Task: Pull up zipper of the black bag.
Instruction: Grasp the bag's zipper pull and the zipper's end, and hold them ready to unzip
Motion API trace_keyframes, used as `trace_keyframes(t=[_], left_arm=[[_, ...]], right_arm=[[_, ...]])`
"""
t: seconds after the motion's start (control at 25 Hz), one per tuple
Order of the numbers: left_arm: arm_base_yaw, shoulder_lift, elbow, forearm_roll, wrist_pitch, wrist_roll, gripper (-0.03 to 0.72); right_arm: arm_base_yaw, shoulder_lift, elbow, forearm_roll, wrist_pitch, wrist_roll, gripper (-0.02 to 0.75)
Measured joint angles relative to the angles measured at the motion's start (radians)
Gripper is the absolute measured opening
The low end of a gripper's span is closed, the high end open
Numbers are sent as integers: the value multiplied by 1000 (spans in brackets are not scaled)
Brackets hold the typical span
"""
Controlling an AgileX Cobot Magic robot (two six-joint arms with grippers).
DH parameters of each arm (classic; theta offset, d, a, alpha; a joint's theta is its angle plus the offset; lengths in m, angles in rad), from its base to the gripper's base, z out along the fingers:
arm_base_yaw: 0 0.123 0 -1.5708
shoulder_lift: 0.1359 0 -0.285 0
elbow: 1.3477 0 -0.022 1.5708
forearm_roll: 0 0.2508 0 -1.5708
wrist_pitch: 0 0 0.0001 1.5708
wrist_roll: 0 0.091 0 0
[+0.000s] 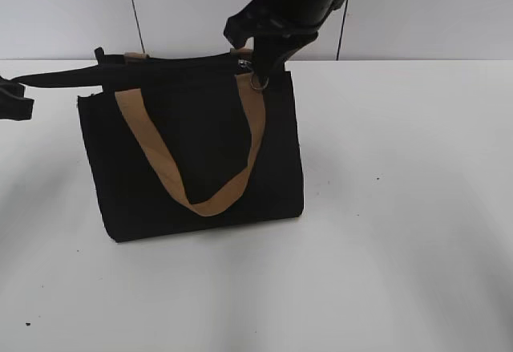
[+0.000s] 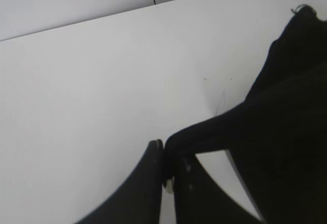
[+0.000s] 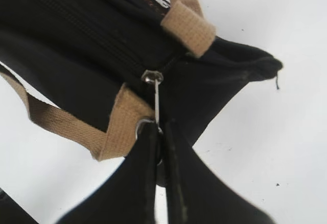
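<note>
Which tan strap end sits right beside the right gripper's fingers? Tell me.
The near tan strap end, stitched just below the zipper, touches the right gripper. The other strap end lies across the zipper track, clear of the fingers.

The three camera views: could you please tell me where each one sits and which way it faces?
Exterior view: in front of the table, looking down at a slant on the black bag; both arms show.
Left wrist view: on the left arm, facing the bag's stretched corner; left gripper shut on it.
Right wrist view: on the right arm, facing the bag's top edge; right gripper shut on the zipper pull.
Shared: all show the bag.
</note>
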State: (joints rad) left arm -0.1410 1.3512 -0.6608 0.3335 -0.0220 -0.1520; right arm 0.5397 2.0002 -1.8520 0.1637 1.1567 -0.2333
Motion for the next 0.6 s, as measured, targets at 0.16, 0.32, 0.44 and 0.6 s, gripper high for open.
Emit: trace_keyframes(t=[0.16, 0.32, 0.44, 0.6], left_arm=[[-2, 0, -4, 0, -12, 0, 28], [-3, 0, -5, -20, -16, 1, 28], [-4, 0, -5, -94, 10, 2, 35], [-14, 0, -5, -180, 151, 0, 201]], right_arm=[[-9, -6, 0, -31, 6, 19, -8], [-14, -34, 1, -31, 6, 24, -3], [-16, -52, 2, -13, 2, 28, 37], [-42, -79, 2, -23, 20, 13, 260]])
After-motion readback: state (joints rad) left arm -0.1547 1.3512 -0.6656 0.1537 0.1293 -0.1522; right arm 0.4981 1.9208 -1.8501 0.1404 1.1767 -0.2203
